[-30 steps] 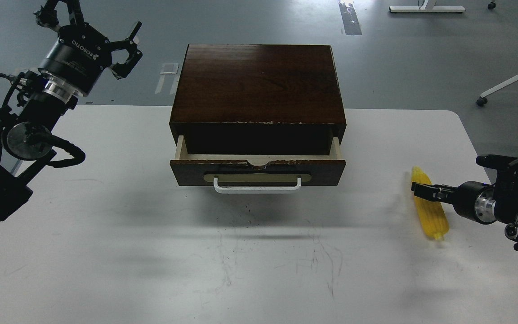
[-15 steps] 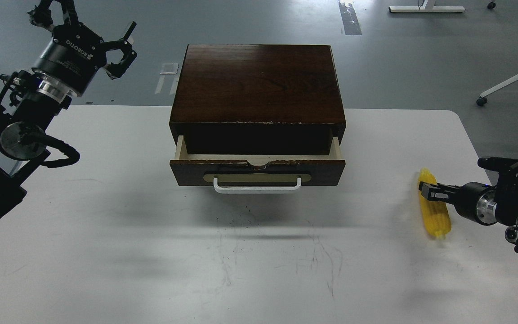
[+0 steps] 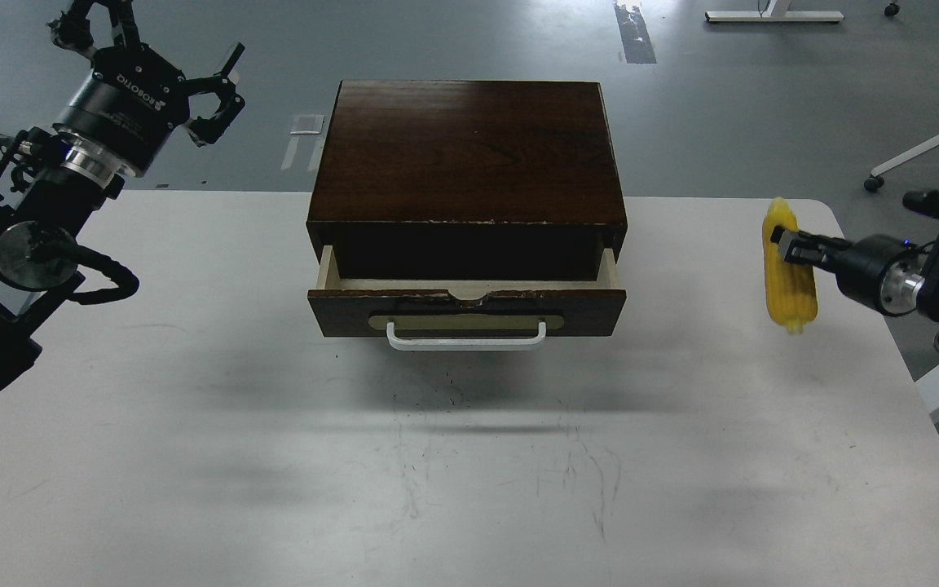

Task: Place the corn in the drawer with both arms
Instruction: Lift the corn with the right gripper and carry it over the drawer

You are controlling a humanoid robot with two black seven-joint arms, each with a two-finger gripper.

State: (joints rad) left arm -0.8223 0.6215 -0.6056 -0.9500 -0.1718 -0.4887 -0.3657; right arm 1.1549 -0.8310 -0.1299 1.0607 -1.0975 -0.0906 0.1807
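The yellow corn [image 3: 789, 281] hangs in the air at the right, held near its upper end by my right gripper [image 3: 787, 243], which is shut on it above the table's right side. The dark brown drawer [image 3: 467, 306] of the box cabinet [image 3: 468, 151] stands pulled partly out at the table's middle back, with its white handle [image 3: 467, 337] facing me. Its inside is dark and nothing shows in it. My left gripper [image 3: 156, 45] is raised at the far left, left of the cabinet, open and empty.
The white table [image 3: 437, 456] spreads in front of the drawer. Its right edge lies just under my right arm. A white chair base [image 3: 938, 139] stands on the grey floor at the far right.
My right gripper has lifted the corn off the table and raised it up and slightly back. My left arm has drawn slightly left.
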